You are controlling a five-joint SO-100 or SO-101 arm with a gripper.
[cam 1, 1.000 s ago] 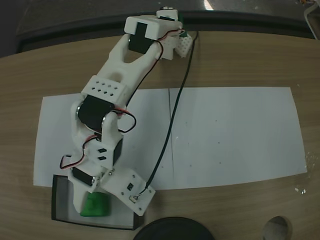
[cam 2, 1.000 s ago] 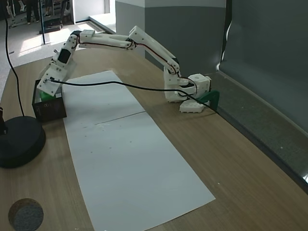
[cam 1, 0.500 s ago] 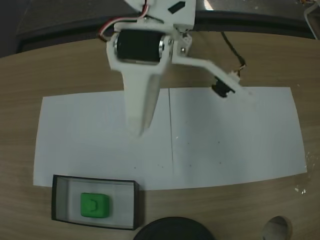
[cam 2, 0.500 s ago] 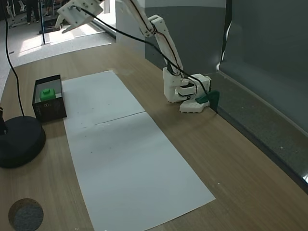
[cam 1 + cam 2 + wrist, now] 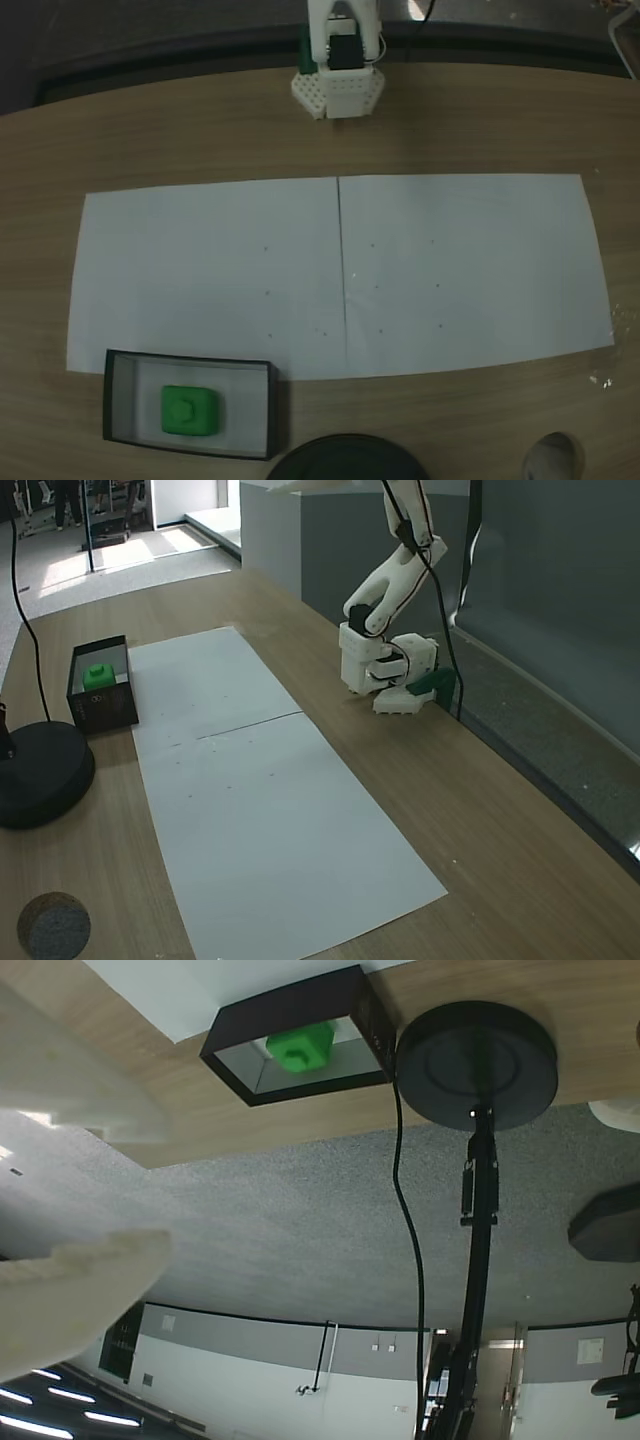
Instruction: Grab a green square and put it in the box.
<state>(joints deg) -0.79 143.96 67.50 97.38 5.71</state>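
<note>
In the wrist view the claw [image 5: 110, 1185] comes in from the left edge as two pale, blurred fingers [image 5: 75, 1080] with a clear gap between them, parted and holding nothing; it hangs high in the air, well away from everything on the table. Beyond it, in that view, the box [image 5: 375, 1035] appears near the top with the green square [image 5: 300, 1045] inside it, and just beside the box is a round black base [image 5: 480, 1055] with a black pole and a cable running from it. In both fixed views the green square [image 5: 189, 411] [image 5: 97, 675] sits on the pale floor of the box [image 5: 112, 400] [image 5: 103, 712], knob side up, clear of the black walls. The box stands on the wooden table [image 5: 180, 130] [image 5: 480, 820] at a corner of the white paper sheet [image 5: 450, 270] [image 5: 260, 820], touching or overlapping its edge. The arm's white base [image 5: 338, 70] [image 5: 375, 670] stands at the far side of the table, well apart from the box, with the arm folded upward above it.
</note>
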